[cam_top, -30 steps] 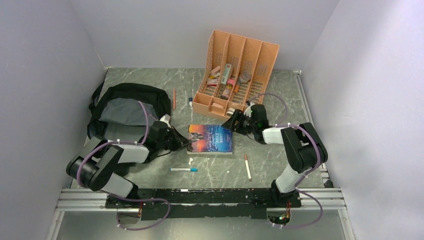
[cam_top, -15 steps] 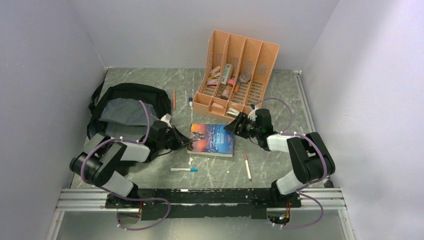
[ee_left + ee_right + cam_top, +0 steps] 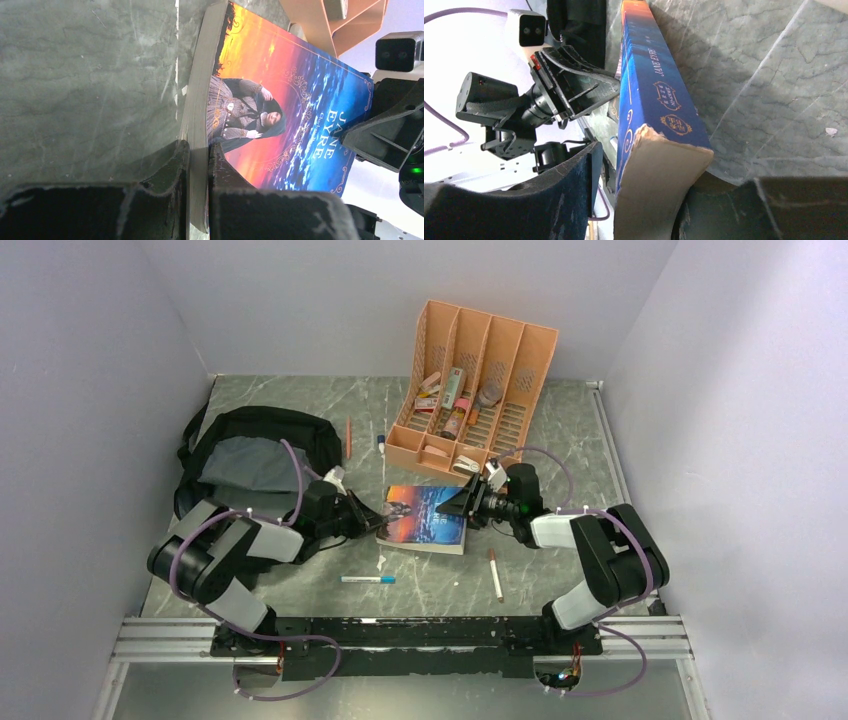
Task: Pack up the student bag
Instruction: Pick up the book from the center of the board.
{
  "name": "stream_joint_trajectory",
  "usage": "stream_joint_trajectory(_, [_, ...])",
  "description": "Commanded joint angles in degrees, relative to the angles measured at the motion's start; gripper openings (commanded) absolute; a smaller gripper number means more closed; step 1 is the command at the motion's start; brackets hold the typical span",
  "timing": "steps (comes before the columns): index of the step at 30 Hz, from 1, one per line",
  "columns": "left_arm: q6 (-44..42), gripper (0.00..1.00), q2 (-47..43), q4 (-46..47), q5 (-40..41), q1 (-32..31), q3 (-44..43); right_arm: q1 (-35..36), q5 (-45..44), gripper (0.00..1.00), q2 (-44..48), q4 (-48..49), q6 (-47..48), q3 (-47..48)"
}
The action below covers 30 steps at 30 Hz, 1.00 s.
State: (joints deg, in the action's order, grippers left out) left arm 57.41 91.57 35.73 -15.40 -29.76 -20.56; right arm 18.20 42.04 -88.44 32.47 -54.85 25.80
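Observation:
The student bag [image 3: 255, 455], a black backpack with a grey lining, lies open at the left of the table. To its right a blue and orange paperback book [image 3: 425, 517] lies between both arms. My left gripper [image 3: 378, 521] is shut on the book's page edge [image 3: 200, 100], one finger under it and one finger [image 3: 225, 170] on the cover. My right gripper [image 3: 452, 508] straddles the spine corner [image 3: 659, 165]. It stands open: the lower finger touches the book, and a gap shows between the cover and the upper finger [image 3: 574, 180].
An orange slotted organizer [image 3: 480, 380] holding small items stands behind the book. A blue and white pen [image 3: 367, 580] and a white marker with a brown cap [image 3: 495, 575] lie near the front. An orange pencil [image 3: 348, 438] and a white marker [image 3: 382, 445] lie between bag and organizer.
My right gripper has slid left onto the book's spine edge and its jaws have narrowed around it. The left gripper keeps its hold and the book has shifted slightly.

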Motion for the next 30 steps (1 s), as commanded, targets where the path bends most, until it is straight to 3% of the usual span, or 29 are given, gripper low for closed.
stream_joint_trajectory(1, [-6.5,0.05,7.4,-24.9,4.8,-2.1,4.8,1.8,5.9,0.27,1.1,0.7,-0.3,1.5])
stream_joint_trajectory(5, [-6.8,0.05,3.1,-25.9,3.7,-2.1,4.3,1.8,2.4,0.12,4.5,-8.0,5.6,4.5])
stream_joint_trajectory(8, [-8.0,0.08,-4.8,-31.6,5.1,-2.1,1.5,1.8,-1.4,0.01,8.6,-16.1,10.5,7.0])
stream_joint_trajectory(14, [-10.9,0.54,-22.4,-49.6,12.9,-2.1,-8.3,1.8,-5.0,0.00,14.7,-22.8,15.4,11.0])
stream_joint_trajectory(19, [-14.3,0.71,-33.2,-58.5,19.8,-1.8,-16.1,1.7,-4.8,0.00,17.2,-25.2,17.1,15.0])
stream_joint_trajectory(23, [-17.6,0.75,-37.5,-59.2,19.5,-0.6,-20.0,1.6,-0.7,0.00,17.8,-20.8,14.4,16.8])
stream_joint_trajectory(30, [-22.9,0.82,-41.2,-56.1,11.1,3.6,-22.2,1.4,9.7,0.00,18.0,-2.8,4.3,18.9])
